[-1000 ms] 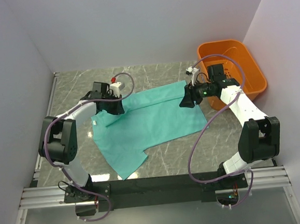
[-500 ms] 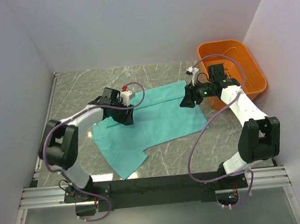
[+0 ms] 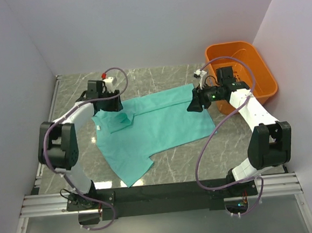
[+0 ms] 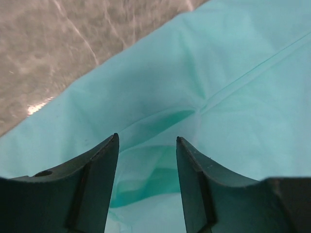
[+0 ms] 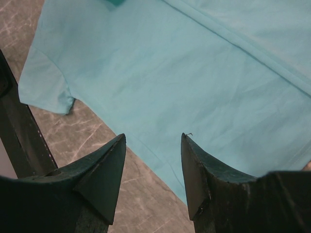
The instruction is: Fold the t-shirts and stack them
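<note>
- Between the parted fingers of the left claw (image 4: 146,143) lies teal cloth of the t-shirt (image 4: 218,73). The jaws are spread and grip nothing. Whether the tips touch the cloth I cannot tell.
- Just ahead of that claw the cloth bunches into a shadowed fold, and a seam runs from it up and to the right of the claw.
- Further ahead and to the claw's left, the shirt's edge gives way to grey marble table (image 4: 48,48).
- From above, the left claw (image 3: 112,105) sits at the shirt's far left corner, beside a small turned-over patch of cloth.
- The t-shirt (image 3: 156,124) lies spread mostly flat on the table (image 3: 158,76) between the two arms, one sleeve pointing toward the near edge.
- The right claw (image 3: 192,105) stands over the shirt's far right edge, jaws apart and holding nothing.
- Ahead of the right claw (image 5: 153,138) the t-shirt (image 5: 170,73) lies smooth, with a sleeve up and to the claw's left. Its hem runs at a slant between the fingers, with bare table (image 5: 58,126) to its lower left.
- Behind the right claw, past the shirt's edge, stands an orange basket (image 3: 237,50), apart from the cloth.
</note>
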Robot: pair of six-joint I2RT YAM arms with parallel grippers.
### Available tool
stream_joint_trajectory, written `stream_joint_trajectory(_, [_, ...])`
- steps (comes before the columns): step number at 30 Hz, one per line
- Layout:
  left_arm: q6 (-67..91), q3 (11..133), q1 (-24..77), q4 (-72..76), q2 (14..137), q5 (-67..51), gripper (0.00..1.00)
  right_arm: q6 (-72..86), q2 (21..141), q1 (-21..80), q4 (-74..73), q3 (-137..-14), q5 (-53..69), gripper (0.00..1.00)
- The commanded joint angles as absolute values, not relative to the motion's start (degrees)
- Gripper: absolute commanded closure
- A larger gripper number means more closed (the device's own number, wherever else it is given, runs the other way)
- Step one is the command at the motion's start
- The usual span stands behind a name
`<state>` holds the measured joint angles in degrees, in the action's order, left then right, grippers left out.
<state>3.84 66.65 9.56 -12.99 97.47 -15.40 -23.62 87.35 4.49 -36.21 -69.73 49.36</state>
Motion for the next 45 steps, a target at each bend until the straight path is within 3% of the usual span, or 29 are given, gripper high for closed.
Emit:
stream_joint_trajectory(1, [1.2, 69.5, 9.1, -14.4, 101.0, -19.4, 0.44, -23.6, 87.0, 4.0, -36.4, -70.3, 50.1, 0.44])
stream_joint_trajectory(22, [-9.1, 65.6, 2.9, -16.7, 97.1, -29.3, 0.46, -23.6, 88.1, 4.0, -36.9, -70.5, 50.4, 0.44])
stream_joint_trajectory(30, [-11.2, 68.4, 3.0, -19.3, 102.4, -33.5, 0.48, -23.8, 88.2, 3.9, -37.4, -70.7, 51.0, 0.44])
stream_joint_trajectory(45, [-11.1, 68.9, 6.3, -15.4, 104.2, -25.9, 0.48, -24.1, 89.3, 3.3, -38.1, -71.0, 52.3, 0.44])
